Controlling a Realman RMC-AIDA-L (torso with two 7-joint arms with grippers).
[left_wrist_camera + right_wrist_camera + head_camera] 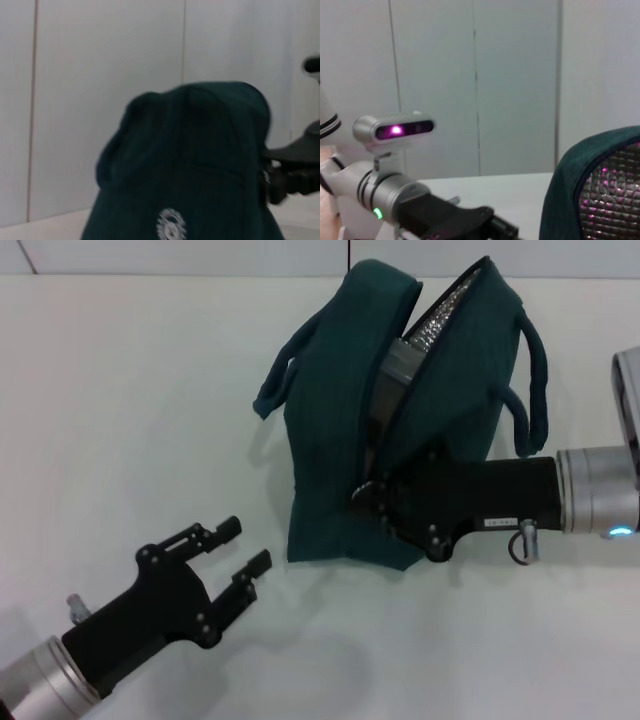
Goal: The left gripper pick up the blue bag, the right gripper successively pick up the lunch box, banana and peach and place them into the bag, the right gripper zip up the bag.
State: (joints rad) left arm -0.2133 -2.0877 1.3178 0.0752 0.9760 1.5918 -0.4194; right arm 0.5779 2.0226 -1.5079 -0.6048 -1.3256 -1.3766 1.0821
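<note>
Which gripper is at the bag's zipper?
The right gripper: it reaches in from the right and sits against the zipper line at the blue bag's near end. The left gripper is open, off the bag, near-left.

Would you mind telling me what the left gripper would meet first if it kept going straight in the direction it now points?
Most likely the dark teal fabric bag. The open left gripper points up and rightward at the bag's lower side, with only bare white table between them; its wrist view shows the bag in the lower middle. Height is unclear.
</note>
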